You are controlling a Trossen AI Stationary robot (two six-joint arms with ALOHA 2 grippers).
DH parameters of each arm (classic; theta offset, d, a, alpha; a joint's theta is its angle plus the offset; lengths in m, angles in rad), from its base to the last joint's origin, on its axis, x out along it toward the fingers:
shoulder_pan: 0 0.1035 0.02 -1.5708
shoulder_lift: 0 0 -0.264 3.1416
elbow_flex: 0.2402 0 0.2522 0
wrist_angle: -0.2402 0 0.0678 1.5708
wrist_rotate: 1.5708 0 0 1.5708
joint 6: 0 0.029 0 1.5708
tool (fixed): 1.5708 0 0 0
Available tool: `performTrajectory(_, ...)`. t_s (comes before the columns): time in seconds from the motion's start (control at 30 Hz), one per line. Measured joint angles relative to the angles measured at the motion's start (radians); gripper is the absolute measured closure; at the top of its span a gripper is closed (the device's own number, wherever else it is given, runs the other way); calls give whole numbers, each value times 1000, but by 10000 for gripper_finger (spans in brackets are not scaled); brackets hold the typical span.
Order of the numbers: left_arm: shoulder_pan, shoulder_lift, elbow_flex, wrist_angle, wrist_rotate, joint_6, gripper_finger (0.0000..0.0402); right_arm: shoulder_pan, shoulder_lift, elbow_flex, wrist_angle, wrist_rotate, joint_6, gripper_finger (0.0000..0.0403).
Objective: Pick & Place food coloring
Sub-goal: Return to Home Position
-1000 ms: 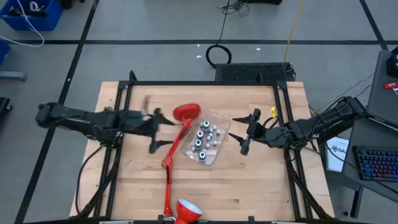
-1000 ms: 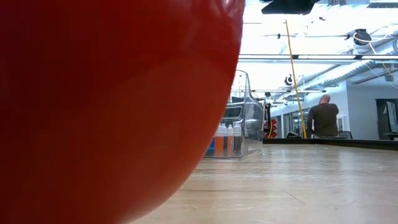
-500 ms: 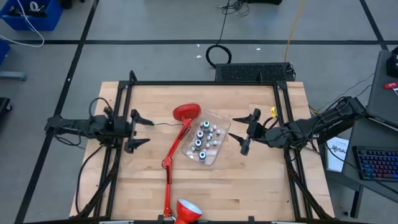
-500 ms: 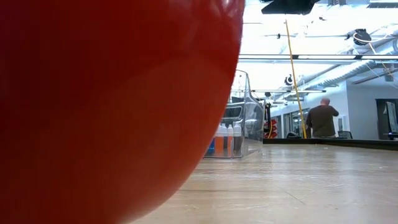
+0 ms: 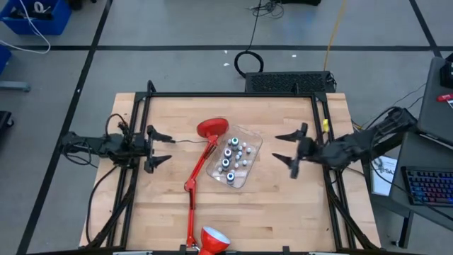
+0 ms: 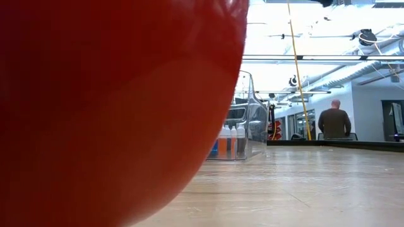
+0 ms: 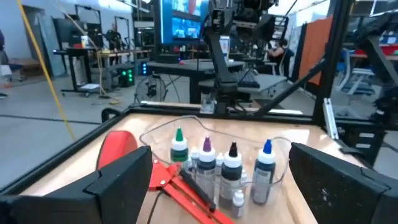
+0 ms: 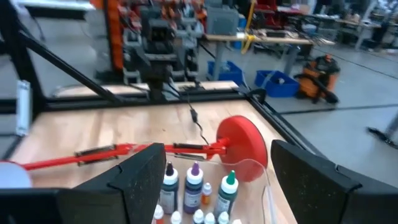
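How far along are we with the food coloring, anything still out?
Done: the food coloring bottles all appear to stand inside the clear tub; I see none on the bare table in the high view. In hand: nothing; the left gripper and right gripper are open and empty, either side of the tub. Left: seemingly nothing but parking.

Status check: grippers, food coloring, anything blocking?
Left gripper open, empty, near table's left edge; right gripper open, empty, right of tub. Food coloring bottles upright inside clear tub. Red lamp lies alongside tub's left side.
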Motion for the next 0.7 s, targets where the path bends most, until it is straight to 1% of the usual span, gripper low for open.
performTrajectory(0.1, -2, 0, 0, -20, -8, 1, 31, 36, -107, -73, 33, 5, -26, 124)
performTrajectory(0.2, -2, 0, 0, -46, -14, -23, 35, 52, -225, -195, 132, -15, -90, 124)
performTrajectory(0.33, -2, 1, 0, -70, -18, -81, 34, 41, -355, -399, 395, -127, -196, 124)
performTrajectory(0.4, -2, 1, 0, -88, -19, -108, 31, 25, -405, -495, 517, -171, -220, 124)
performTrajectory(0.5, -2, 2, 0, -108, -36, -151, 28, -1, -466, -621, 645, -214, -231, 124)
performTrajectory(0.63, -2, 2, 0, -126, -37, -214, 31, -29, -535, -746, 754, -216, -225, 124)
performTrajectory(0.7, -2, 2, 0, -131, -36, -224, 34, -41, -565, -783, 785, -239, -224, 124)
